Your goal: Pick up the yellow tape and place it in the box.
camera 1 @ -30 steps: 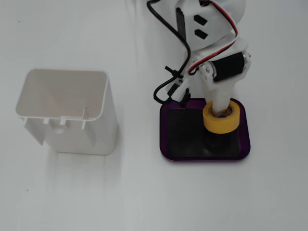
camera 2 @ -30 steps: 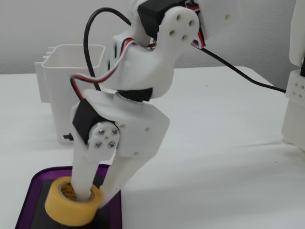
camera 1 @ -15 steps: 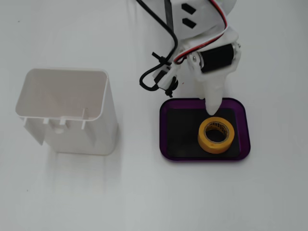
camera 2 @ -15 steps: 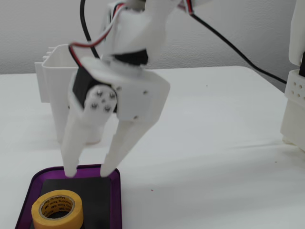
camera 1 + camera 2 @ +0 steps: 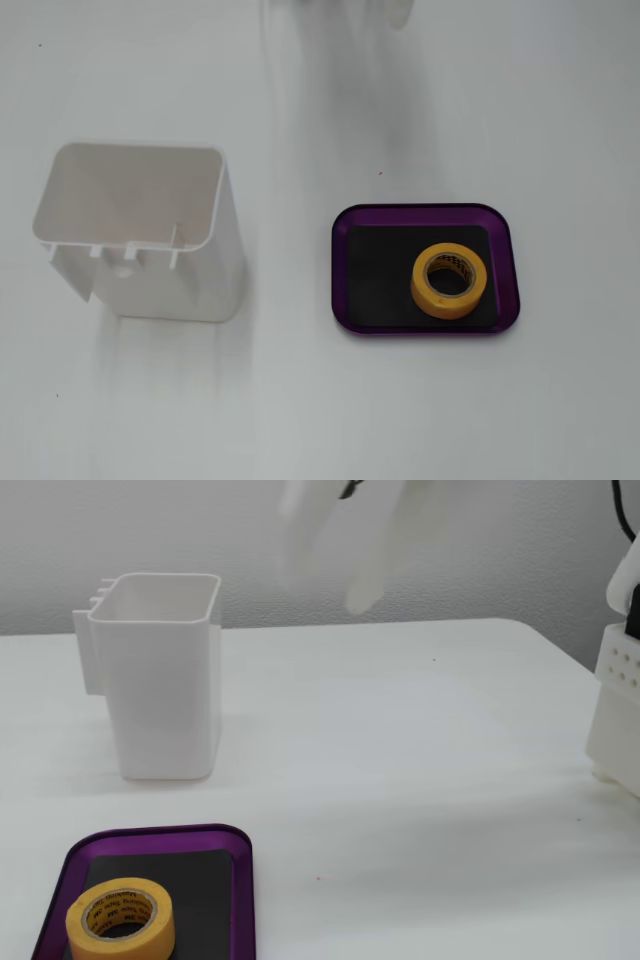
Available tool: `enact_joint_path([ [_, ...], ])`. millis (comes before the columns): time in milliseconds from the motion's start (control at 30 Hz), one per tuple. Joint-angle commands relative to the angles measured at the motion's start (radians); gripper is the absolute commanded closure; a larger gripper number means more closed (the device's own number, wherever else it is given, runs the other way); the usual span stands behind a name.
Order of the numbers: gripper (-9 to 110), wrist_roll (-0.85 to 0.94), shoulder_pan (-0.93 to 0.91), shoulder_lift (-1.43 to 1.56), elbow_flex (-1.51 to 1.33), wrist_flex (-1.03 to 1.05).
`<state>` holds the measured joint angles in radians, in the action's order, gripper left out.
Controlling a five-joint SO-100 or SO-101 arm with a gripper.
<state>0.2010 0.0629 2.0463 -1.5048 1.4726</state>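
Yellow tape (image 5: 449, 280) lying flat inside the purple tray, on the black bottom, toward the right-hand and near side in the fixed view from above; sitting close to the purple rim there, though contact with it impossible to judge. Seen again in the lower fixed view (image 5: 120, 920), in the tray (image 5: 243, 900) at the bottom left corner of the picture, partly cut by the frame edge.

Wide bare white counter (image 5: 400, 420) on all sides of the tray; clear gap between the tray and the tall white container (image 5: 140, 230) to its left in the view from above. Container upright, open-topped, well apart from the tray.

Claw (image 5: 345, 540) blurred, pale, high above the counter in the lower fixed view, only a smear at the top edge of the other (image 5: 400, 10); open or closed cannot be told, nothing visibly held. White arm base (image 5: 620, 700) at the right edge.

Dark printing on the tape's pale inner core, too small to read.
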Motion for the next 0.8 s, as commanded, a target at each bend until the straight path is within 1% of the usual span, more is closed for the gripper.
enact_joint_path([
  [0,89,-0.008,-0.017,0.192,-0.192,0.017],
  [133,90,-0.006,-0.018,0.419,-0.485,-0.052],
  [433,89,-0.005,-0.02,0.991,-1.154,-0.331],
  [600,89,-0.006,-0.028,1.284,-1.46,-0.336],
  [700,89,-0.014,-0.094,1.414,-1.562,-0.325],
  [767,90,-0.071,-0.123,1.42,-1.591,-0.308],
])
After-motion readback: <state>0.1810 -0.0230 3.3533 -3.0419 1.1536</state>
